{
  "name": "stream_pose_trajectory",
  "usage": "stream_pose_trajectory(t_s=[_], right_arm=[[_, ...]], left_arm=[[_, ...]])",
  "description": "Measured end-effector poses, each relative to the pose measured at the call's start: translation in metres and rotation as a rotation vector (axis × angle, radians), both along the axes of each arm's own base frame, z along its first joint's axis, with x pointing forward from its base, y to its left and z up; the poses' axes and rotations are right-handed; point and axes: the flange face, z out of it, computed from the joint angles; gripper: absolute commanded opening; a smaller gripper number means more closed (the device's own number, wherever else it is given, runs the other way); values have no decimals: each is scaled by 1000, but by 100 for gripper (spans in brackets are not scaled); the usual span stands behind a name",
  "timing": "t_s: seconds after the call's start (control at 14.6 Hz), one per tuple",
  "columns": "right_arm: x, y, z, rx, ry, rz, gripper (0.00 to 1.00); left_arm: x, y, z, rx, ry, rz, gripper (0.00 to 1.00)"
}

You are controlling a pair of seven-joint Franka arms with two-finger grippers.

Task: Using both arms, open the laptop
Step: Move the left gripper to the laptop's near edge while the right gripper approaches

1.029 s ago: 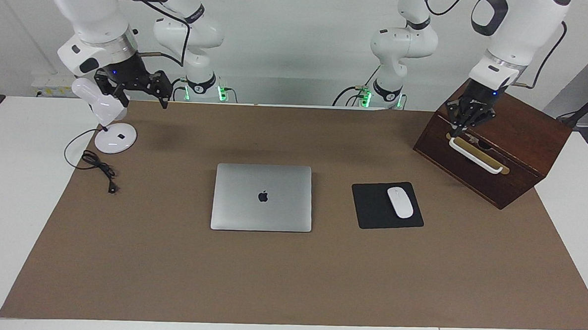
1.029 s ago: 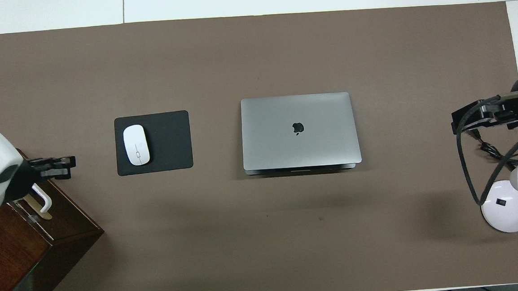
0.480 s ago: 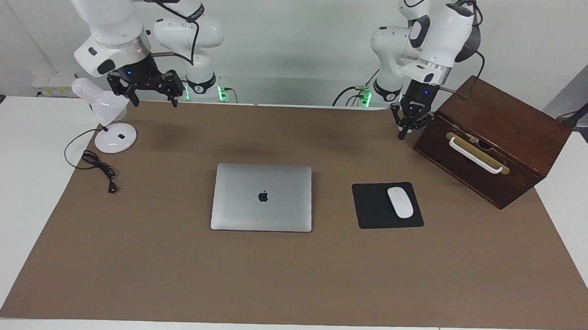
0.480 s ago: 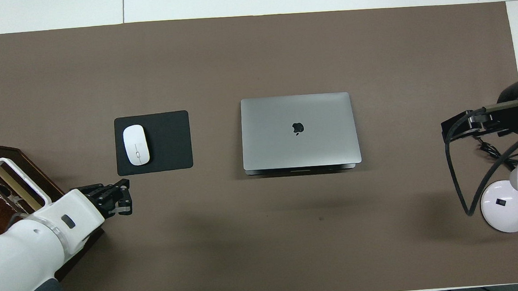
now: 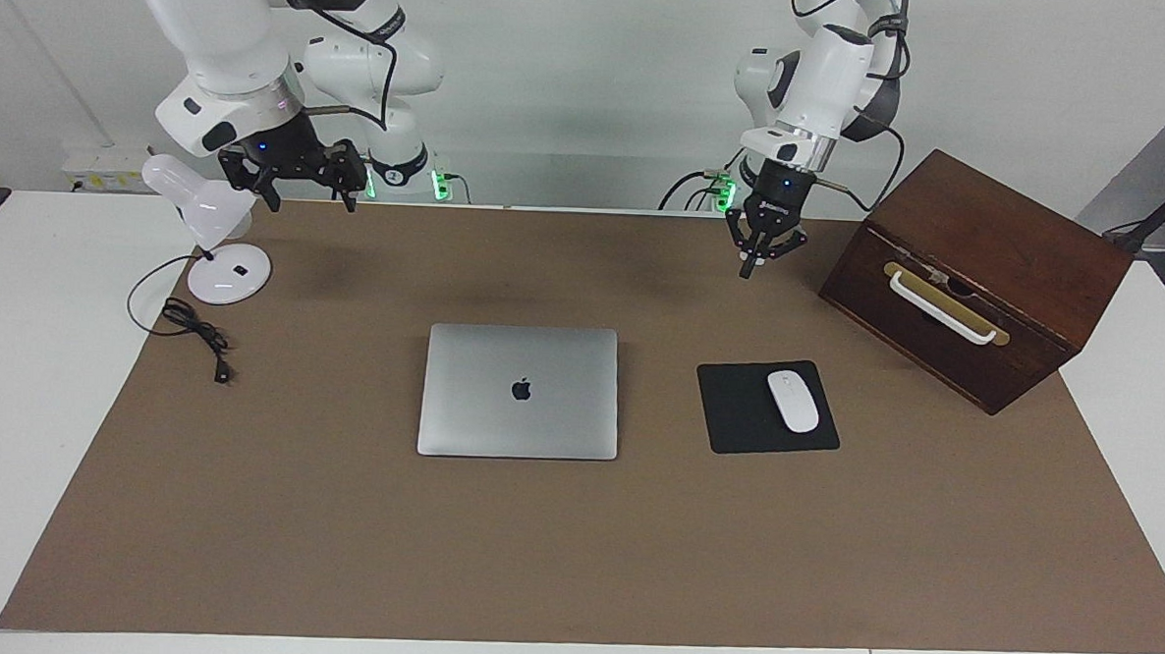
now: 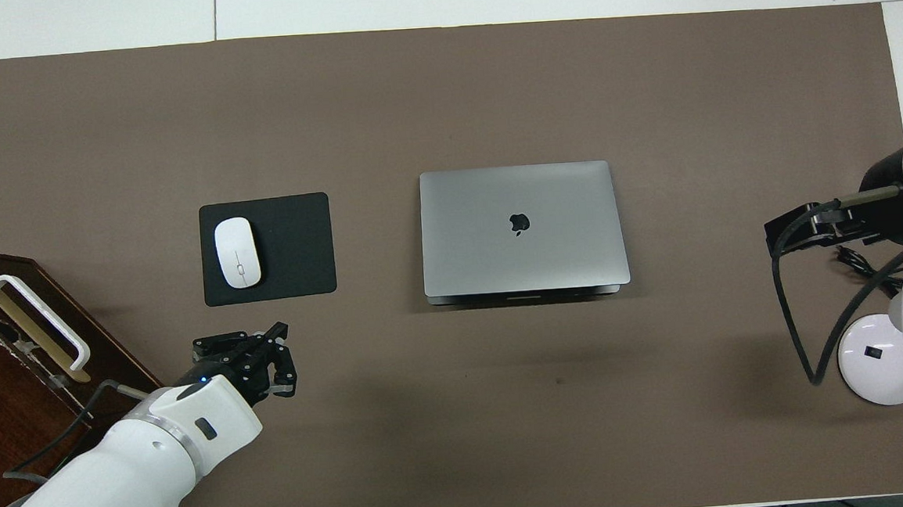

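Laptop [image 5: 520,391] lid closed, lying flat near the middle of the brown mat [image 5: 572,562] on the tabletop, apple logo up. Neither arm touches it.

Black mouse pad [image 5: 741,413] sits beside the laptop toward the left arm's end; in the facing view, at 3 o'clock from the laptop. White mouse [image 5: 793,401] rests on the pad, on the half away from the laptop.

Wooden box [image 5: 988,276] with a white handle stands at the left arm's end of the mat, at about 2 o'clock from the laptop in the same view.

Left pincer [image 5: 748,268] hangs over bare mat between the box and the laptop, at roughly 2 o'clock from the laptop, tips pointing down and pressed together, holding nothing.

Right pincer [image 5: 299,179] hangs over the mat's corner at the right arm's end, at about 10 o'clock from the laptop, just beside the white desk lamp [image 5: 215,237]. Finger state: open. Lamp cable [image 5: 194,328] lies coiled on the mat near the lamp base.
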Motion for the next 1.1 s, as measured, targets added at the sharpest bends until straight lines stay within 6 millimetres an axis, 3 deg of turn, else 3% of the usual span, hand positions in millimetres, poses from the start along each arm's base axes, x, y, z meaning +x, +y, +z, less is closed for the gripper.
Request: stream_pose_trajectory(t_s=[0.27,0.69,1.1], right_arm=[[-3,9,-3,-1,4,18,100],[-15,9,-21,-2,7,21,100],[-26,34,-40,-1,-11,73,100]], left_arm=[[-8,-28,-33,-7,-56,-56,0],[-15,-76,-100,-9,-131,-136,0],[-21,-95,-127,-12,-168,-171,0]])
